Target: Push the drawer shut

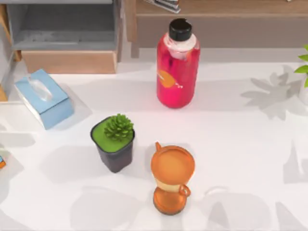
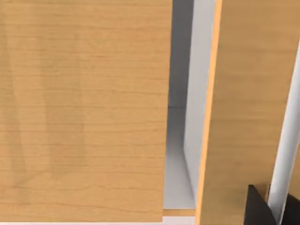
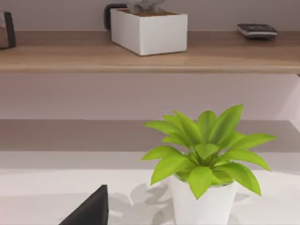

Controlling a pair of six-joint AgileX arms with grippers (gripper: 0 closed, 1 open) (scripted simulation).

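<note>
The drawer [image 1: 62, 29] stands pulled out at the table's back left. Its grey inner walls and floor are exposed, and its light tan front panel [image 1: 70, 61] faces the table. In the left wrist view, light wooden panels [image 2: 84, 108] sit very close to the camera, with a narrow grey-white gap [image 2: 180, 140] between them. I cannot tell which panel belongs to the drawer. A dark corner of my left gripper [image 2: 260, 208] shows beside these panels. A dark part of my right gripper [image 3: 89, 211] shows low above the white table, near a leafy plant.
A light-blue tissue box [image 1: 43, 98] lies in front of the drawer. A red bottle [image 1: 177, 65], a succulent in a dark pot [image 1: 114, 143] and an orange two-handled cup stand mid-table. A white-potted green plant [image 3: 206, 187] stands at the right, before a long wooden shelf [image 1: 221, 14].
</note>
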